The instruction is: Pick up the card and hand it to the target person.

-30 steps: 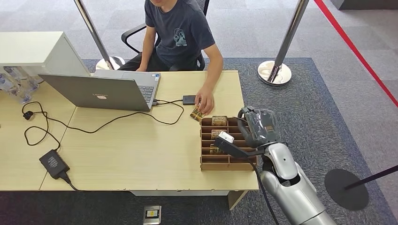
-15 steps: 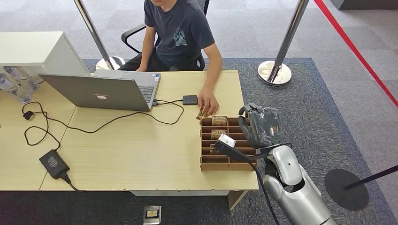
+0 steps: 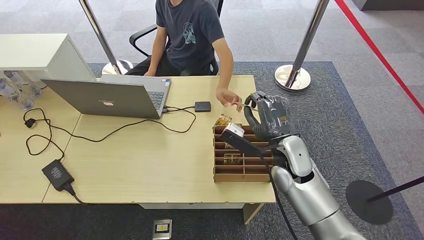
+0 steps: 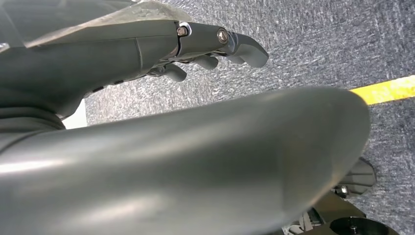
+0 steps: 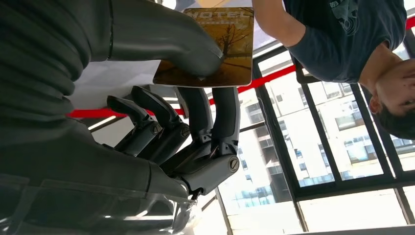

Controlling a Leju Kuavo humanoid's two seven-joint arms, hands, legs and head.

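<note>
The card (image 5: 211, 46) was held in the right hand (image 3: 267, 117), pinched between the thumb and the fingers (image 5: 215, 112), upright, so that its free edge was offered toward the person (image 3: 192, 35). The hand was raised above the far end of the tray (image 3: 242, 172) on the table (image 3: 135, 155), close to the person's hand (image 3: 229, 96), which was stretched out toward it (presumably to take the card). The two were near, but touch could not be made out. The handover was judged not yet done. The left hand (image 4: 205, 54) was hung over the carpet, its fingers loosely curled, with nothing held.
</note>
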